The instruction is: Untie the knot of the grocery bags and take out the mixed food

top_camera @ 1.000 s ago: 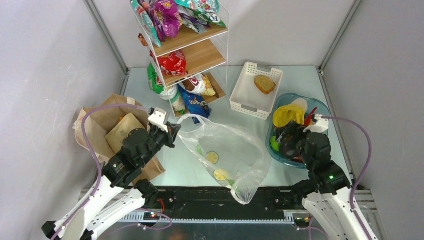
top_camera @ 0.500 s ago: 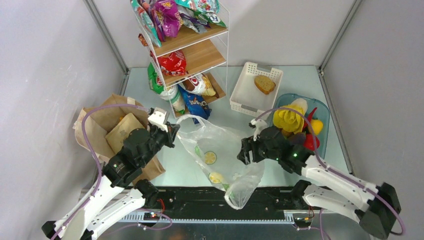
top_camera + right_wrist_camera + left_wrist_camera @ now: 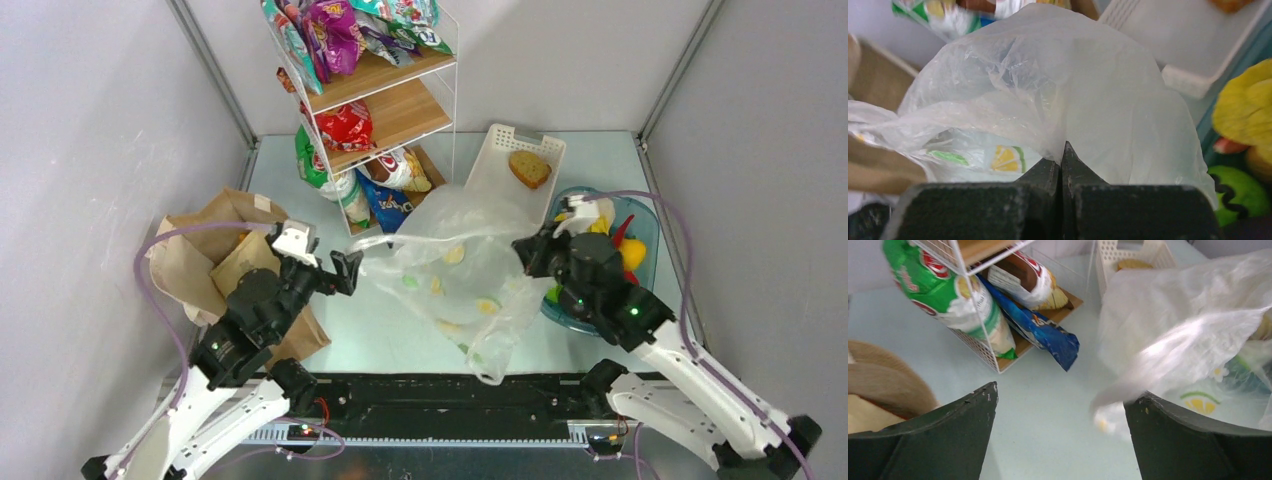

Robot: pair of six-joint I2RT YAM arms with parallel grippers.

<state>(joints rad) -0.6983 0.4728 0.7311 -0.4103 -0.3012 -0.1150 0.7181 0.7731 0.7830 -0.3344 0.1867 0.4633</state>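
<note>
The clear plastic grocery bag (image 3: pixel 460 270) with lemon prints hangs lifted over the table's middle, and my right gripper (image 3: pixel 525 255) is shut on a fold of it (image 3: pixel 1062 150). One loop handle stretches left toward my left gripper (image 3: pixel 343 275), which is open (image 3: pixel 1060 395). The blurred handle (image 3: pixel 1168 360) passes its right finger without being pinched. The brown paper bag (image 3: pixel 205 250) lies crumpled at the left, behind the left arm. Mixed food sits in the blue tub (image 3: pixel 648 225): a yellow fruit (image 3: pixel 1248 105), a red chili (image 3: pixel 623 228) and a green piece (image 3: pixel 1235 192).
A wire shelf rack (image 3: pixel 380 100) with snack packets stands at the back, with a blue packet (image 3: pixel 1048 335) sticking out at its foot. The white slatted basket (image 3: pixel 490 190) holding a bread slice (image 3: pixel 529 168) sits just behind the lifted bag.
My left gripper opened and let go of the bag's handle. My right arm swung from the tub to the bag, shut on it and pulled it up and toward the back right.
</note>
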